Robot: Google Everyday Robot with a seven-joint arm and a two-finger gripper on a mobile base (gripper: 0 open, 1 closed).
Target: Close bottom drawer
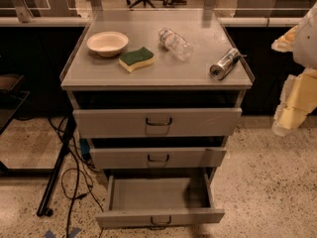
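The grey metal cabinet (74, 83) stands in the middle of the camera view. Its bottom drawer (159, 216) is pulled far out, showing a plain grey empty interior (158, 193) and a small dark wire handle (159, 220) on its slim front panel. The middle drawer (157, 157) and the top, tallest drawer (157, 122) are each out a little. My gripper (292, 108), pale yellow, hangs at the right edge of the view, off to the right of the cabinet and level with the top drawer, well away from the bottom drawer.
On the cabinet top lie a cream bowl (107, 43), a green and yellow sponge (136, 59), a plastic bottle (175, 43) on its side and a silver can (224, 63) on its side. A black stand and cables (59, 162) are on the floor at the left.
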